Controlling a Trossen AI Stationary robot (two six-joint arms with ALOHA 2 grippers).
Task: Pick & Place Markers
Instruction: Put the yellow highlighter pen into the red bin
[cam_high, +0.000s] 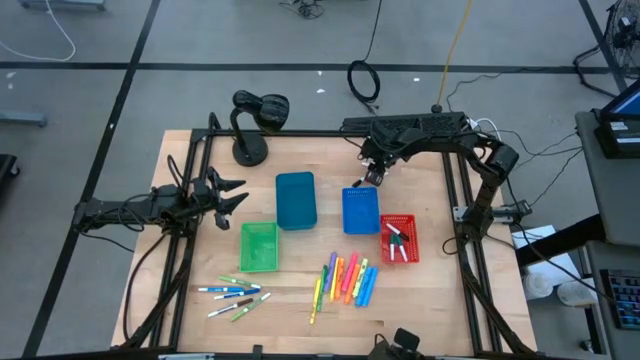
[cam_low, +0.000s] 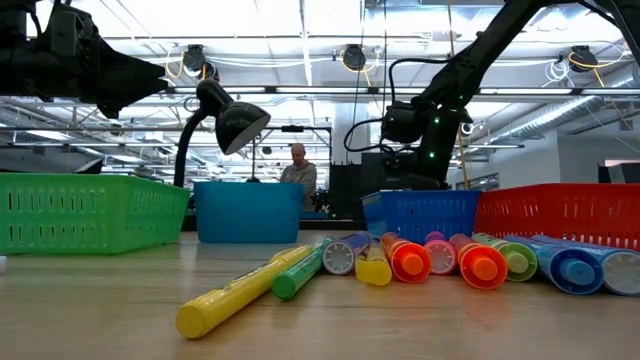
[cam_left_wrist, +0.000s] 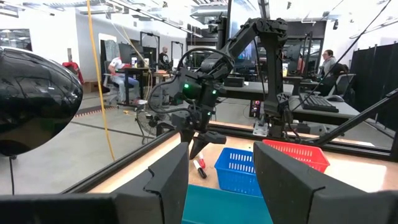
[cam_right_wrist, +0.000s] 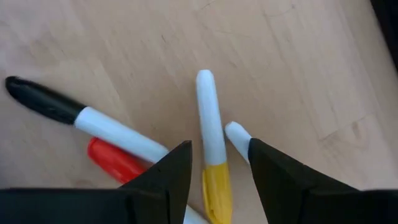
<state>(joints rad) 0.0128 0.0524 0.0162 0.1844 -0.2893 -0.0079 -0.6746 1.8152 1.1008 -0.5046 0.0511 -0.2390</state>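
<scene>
Nearest the front edge of the pale wooden counter (cam_high: 300, 325) we see two loose groups of markers: white-bodied pens with coloured caps (cam_high: 233, 297) fanned out toward the left, and a row of neon yellow, orange, pink, blue and purple markers (cam_high: 347, 280) toward the right. In the low view these neon markers (cam_low: 420, 258) lie side by side with their caps facing us, a yellow one and a green one angled across the front.

Behind them sit four rectangular plastic bins: a green bin (cam_high: 258, 246), a teal bin (cam_high: 295, 200), a blue slotted bin (cam_high: 361, 210) and a red slotted bin (cam_high: 400, 238), which holds a few white-bodied markers (cam_high: 397, 243).

The left gripper (cam_high: 232, 195) hovers at the left side of the counter, beside the green and teal bins, its jaws spread apart and holding nothing.

Farther back, the right gripper (cam_high: 366, 178) hangs low over the wood just beyond the far corner of the blue bin. Its jaws stand apart and grasp nothing; between them lies a white marker with a yellow cap (cam_right_wrist: 211, 140), flat on the wood, with a black-capped marker (cam_right_wrist: 81, 115) and a red-capped marker (cam_right_wrist: 118, 160) just beside it.

A black desk lamp (cam_high: 252, 125) stands at the back edge.
</scene>
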